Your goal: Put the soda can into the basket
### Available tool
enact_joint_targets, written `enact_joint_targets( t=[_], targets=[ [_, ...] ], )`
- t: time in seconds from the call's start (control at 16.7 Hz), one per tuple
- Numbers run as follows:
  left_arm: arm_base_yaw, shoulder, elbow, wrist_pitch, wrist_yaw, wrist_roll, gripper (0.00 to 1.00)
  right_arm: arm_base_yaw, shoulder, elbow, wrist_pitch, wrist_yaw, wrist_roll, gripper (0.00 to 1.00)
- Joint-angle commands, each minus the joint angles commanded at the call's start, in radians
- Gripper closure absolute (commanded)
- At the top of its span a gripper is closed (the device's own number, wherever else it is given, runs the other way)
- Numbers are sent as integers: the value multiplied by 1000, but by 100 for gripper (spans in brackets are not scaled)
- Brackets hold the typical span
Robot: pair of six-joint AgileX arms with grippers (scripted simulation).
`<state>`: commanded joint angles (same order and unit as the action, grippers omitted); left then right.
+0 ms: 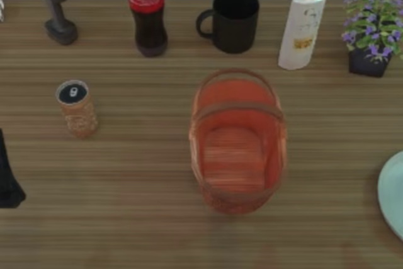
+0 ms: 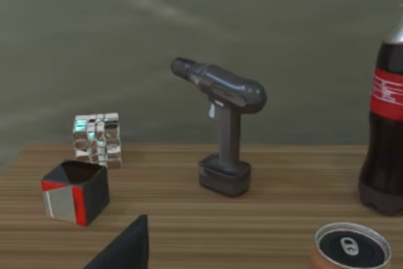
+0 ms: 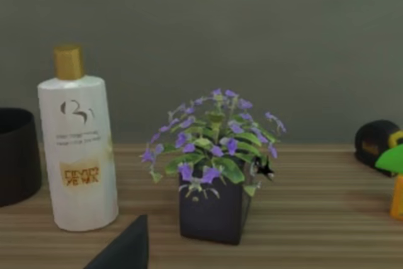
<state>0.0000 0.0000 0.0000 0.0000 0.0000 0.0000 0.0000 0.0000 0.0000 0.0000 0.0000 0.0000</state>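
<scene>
The soda can (image 1: 77,108) stands upright on the left part of the table, orange-tan with a dark top and silver tab; its top also shows in the left wrist view (image 2: 351,247). The oval reddish-orange woven basket (image 1: 237,184) with an arched handle sits at the table's middle, nothing in it. My left gripper (image 1: 10,181) is at the left edge, nearer the front than the can and apart from it; one dark finger (image 2: 129,247) shows, open and holding nothing. Of my right gripper only one dark finger (image 3: 129,247) shows, open, facing the back right items.
Along the back stand a grey drill (image 1: 55,5), a red-labelled cola bottle (image 1: 146,11), a black mug (image 1: 233,22), a white lotion bottle (image 1: 302,26) and a potted purple-flowered plant (image 1: 373,33). A pale plate (image 1: 393,193) lies at the right edge. A mirrored cube (image 2: 97,140) and a red-black box (image 2: 75,192) sit far left.
</scene>
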Motion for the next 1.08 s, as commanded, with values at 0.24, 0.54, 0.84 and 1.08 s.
enact_joint_targets(
  t=[0.24,0.54,0.84,1.08],
  targets=[
    [-6,30,28,-19,3,11,0,0,0,0,0,0,0,0],
    [-35,291,251,-174,12,98,0,0,0,0,0,0,0,0],
    [-71,763,612,-444,12,244,0,0,0,0,0,0,0,0],
    [-100,1212,946,-691,7,376,0,0,0,0,0,0,0,0]
  ],
)
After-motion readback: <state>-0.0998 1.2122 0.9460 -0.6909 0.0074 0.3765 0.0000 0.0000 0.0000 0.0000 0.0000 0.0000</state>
